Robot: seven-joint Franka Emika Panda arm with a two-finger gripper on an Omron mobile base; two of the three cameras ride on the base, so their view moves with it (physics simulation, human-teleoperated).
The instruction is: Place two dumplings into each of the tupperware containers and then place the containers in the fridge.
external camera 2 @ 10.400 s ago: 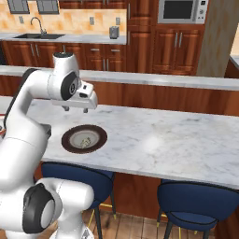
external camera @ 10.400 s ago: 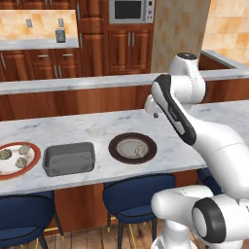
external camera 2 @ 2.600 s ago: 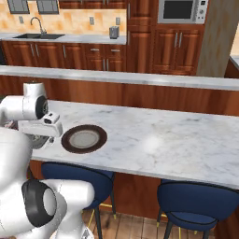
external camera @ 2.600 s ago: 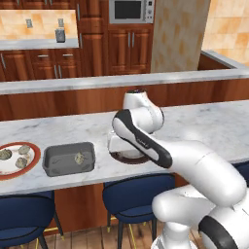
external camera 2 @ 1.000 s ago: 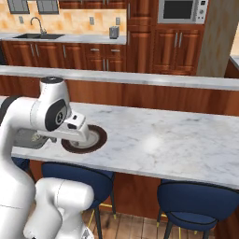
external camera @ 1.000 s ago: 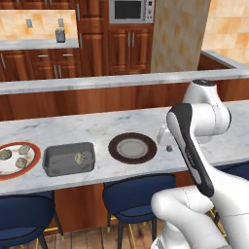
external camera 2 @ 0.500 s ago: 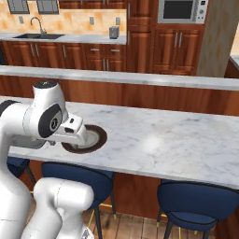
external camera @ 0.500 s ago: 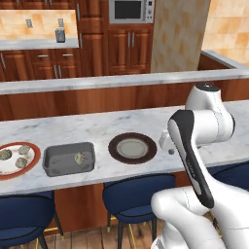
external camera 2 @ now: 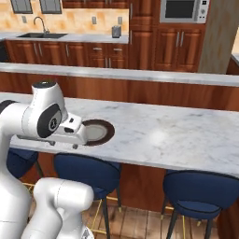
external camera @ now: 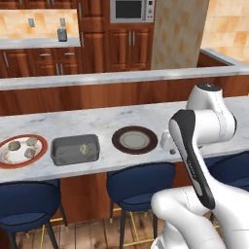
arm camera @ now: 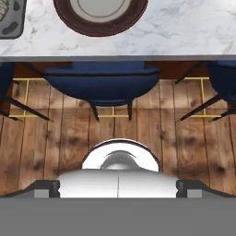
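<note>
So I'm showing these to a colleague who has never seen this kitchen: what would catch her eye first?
Probably the big white arm bent over the right of the marble counter. Next, the row of dishes left of it: a red-rimmed plate with three dumplings, a dark grey container holding one dumpling, and an empty brown-rimmed plate. Blue stools stand below.

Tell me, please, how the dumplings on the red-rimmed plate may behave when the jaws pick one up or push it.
The dumplings are small lumpy balls, so a push would probably roll them unevenly. The raised rim of the red-rimmed plate should likely stop them. Being small and roundish, one could slip from the jaws unless gripped across its middle.
</note>
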